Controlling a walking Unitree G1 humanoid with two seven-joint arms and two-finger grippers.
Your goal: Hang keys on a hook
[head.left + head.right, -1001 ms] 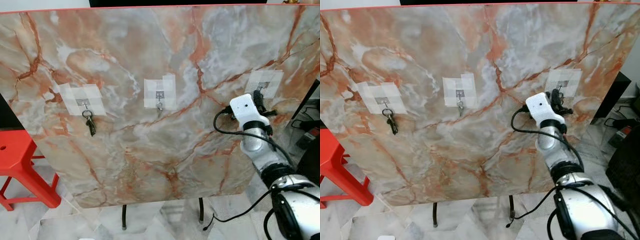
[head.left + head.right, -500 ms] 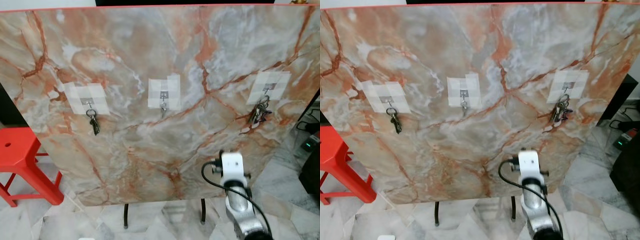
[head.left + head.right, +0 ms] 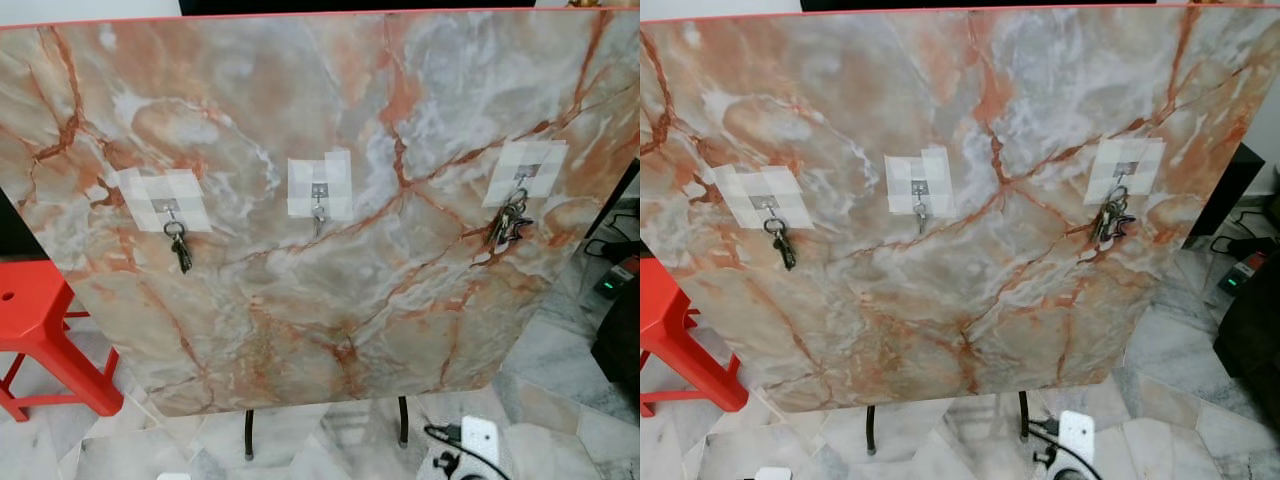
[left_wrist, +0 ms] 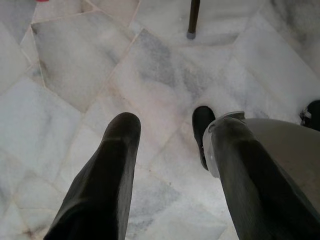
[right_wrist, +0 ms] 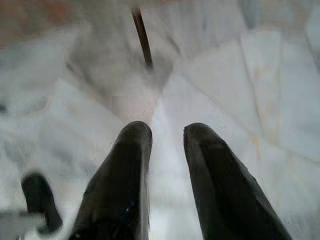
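A bunch of keys [image 3: 507, 224] hangs on the right hook [image 3: 521, 183] of the tilted marble board [image 3: 300, 120], free of any gripper. On the left hook [image 3: 169, 210] a single dark key [image 3: 182, 250] hangs. The middle hook [image 3: 319, 208] carries something too small to make out. My right arm's white wrist [image 3: 480, 438] is low by the floor under the board's right side. My right gripper [image 5: 167, 131] is open over the floor tiles with nothing between its fingers. My left gripper [image 4: 165, 122] hangs open above the floor.
The board stands on thin dark legs [image 3: 248, 435] over a pale marble floor. A red plastic stool [image 3: 45, 330] is at the left. Dark equipment and cables [image 3: 615, 270] lie at the right, beyond the board's edge.
My right arm has come away from the right hook and dropped to the bottom of the view. The bunch of keys stays hanging on that hook.
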